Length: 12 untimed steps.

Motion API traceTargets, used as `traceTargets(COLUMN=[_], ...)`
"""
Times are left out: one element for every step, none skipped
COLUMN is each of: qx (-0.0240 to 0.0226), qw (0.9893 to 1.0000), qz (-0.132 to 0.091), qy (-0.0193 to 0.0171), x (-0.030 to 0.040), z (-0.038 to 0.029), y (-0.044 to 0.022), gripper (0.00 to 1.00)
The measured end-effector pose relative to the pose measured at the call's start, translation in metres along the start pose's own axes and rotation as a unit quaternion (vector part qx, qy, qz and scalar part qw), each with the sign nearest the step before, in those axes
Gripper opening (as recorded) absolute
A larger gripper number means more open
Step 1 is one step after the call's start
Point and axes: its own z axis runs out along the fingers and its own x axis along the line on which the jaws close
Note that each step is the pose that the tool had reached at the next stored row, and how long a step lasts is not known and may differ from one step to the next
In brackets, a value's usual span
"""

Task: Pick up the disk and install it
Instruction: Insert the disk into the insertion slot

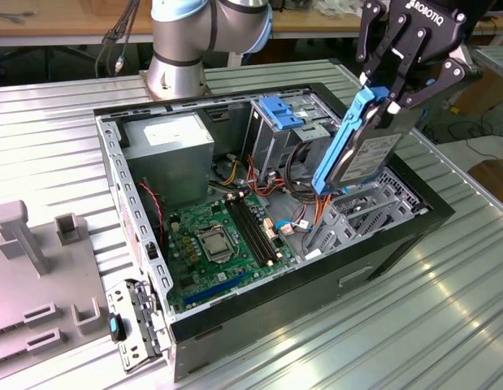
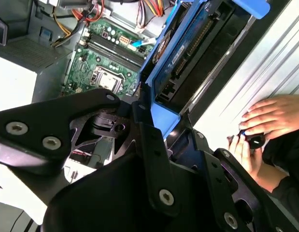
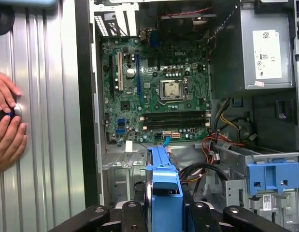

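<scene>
gripper (image 1: pixel 391 96): fingers pressed in on the disk (image 1: pixel 361 150), pinching its upper end from both sides.

disk: off the table (image 1: pixel 381 325), held on edge and tilted, blue frame toward the exterior view's left, dark grey face toward the right. you'll find it over the open computer case (image 1: pixel 259 313), at the drive-bay corner on the exterior view's right. its lower end dips to about the case rim; you cannot tell whether it touches the grey bay metal below.

case: lies on its side, cover off. motherboard (image 1: pixel 223 236) sits in the middle, power supply (image 1: pixel 171 145) at the far corner, blue latch plate (image 1: pixel 279 112) raised over the bays just beside the disk.

both wrist views: a person's hands (image 3: pixel 7 128) rest on the table outside the case wall, cupped round a small dark object (image 2: pixel 256 141).

exterior view's left: grey fixture block (image 1: pixel 32 284) on the table, well apart from the gripper.
</scene>
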Motion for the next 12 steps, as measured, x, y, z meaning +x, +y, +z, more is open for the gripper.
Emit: traceTargets(qx=[0.0, 0.0, 0.0, 0.0001, 0.0004, 0.0007, 0.001, 0.001, 0.0011, 0.0011, 0.001, 0.001], qw=[1.0, 1.0, 1.0, 1.0, 1.0, 1.0, 1.0, 1.0, 1.0, 1.0, 1.0, 1.0], qz=[0.0, 0.0, 0.0, 0.0, 0.0, 0.0, 0.0, 0.0, 0.0, 0.0, 0.0, 0.0], qy=[0.0001, 0.0001, 0.0001, 0.0002, 0.0001, 0.0001, 0.0001, 0.0001, -0.0002, 0.0, 0.0001, 0.0001], x=[-0.0002, -0.0003, -0.0003, 0.0, 0.0009, 0.0018, 0.0041, 0.006, 0.0078, 0.009, 0.0095, 0.0097], z=[0.0002, 0.0002, 0.0002, 0.0002, 0.0002, 0.0003, 0.0005, 0.0007, 0.001, 0.001, 0.001, 0.0013], y=[-0.0034, -0.0051, -0.0059, -0.0059, -0.006, -0.0062, -0.0067, -0.0076, -0.0083, -0.0089, -0.0098, -0.0109], gripper=[0.37, 0.37, 0.37, 0.37, 0.37, 0.37, 0.37, 0.37, 0.37, 0.37, 0.37, 0.37])
